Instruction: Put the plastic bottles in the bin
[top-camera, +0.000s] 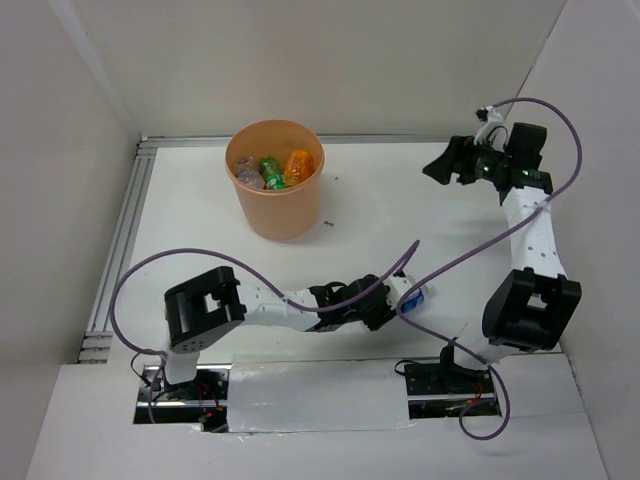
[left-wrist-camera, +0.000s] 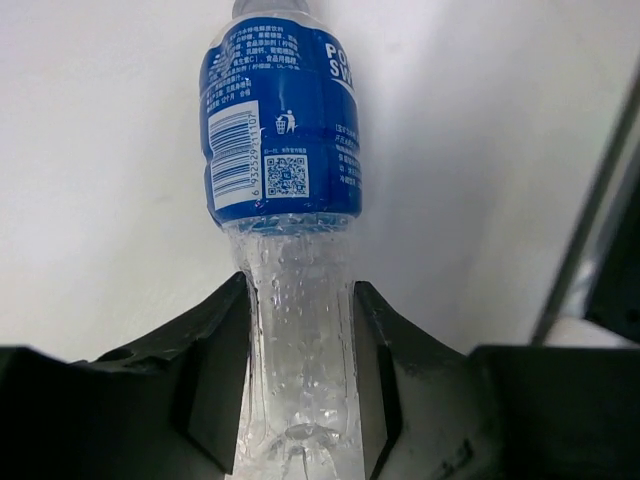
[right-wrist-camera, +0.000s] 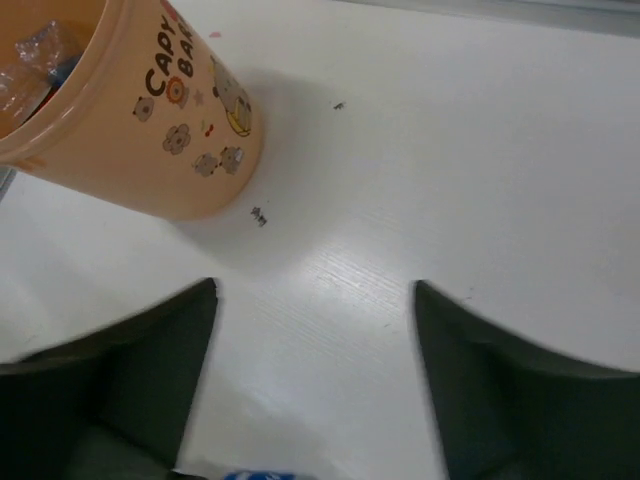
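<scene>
The orange bin (top-camera: 279, 211) stands at the back middle of the table and holds a green bottle (top-camera: 270, 172), an orange bottle (top-camera: 298, 165) and a clear one (top-camera: 245, 173). My left gripper (top-camera: 388, 300) is shut on the clear base end of a clear bottle with a blue label (top-camera: 412, 297), low at the table's front middle. In the left wrist view the fingers (left-wrist-camera: 215, 370) press both sides of that bottle (left-wrist-camera: 283, 130). My right gripper (top-camera: 440, 166) is open and empty, raised at the back right. The right wrist view shows the bin (right-wrist-camera: 150, 120) ahead to the left.
White walls enclose the table on the left, back and right. A metal rail (top-camera: 125, 240) runs along the left edge. Purple cables (top-camera: 470, 250) loop over the table between the arms. Small dark specks (right-wrist-camera: 260, 214) lie next to the bin.
</scene>
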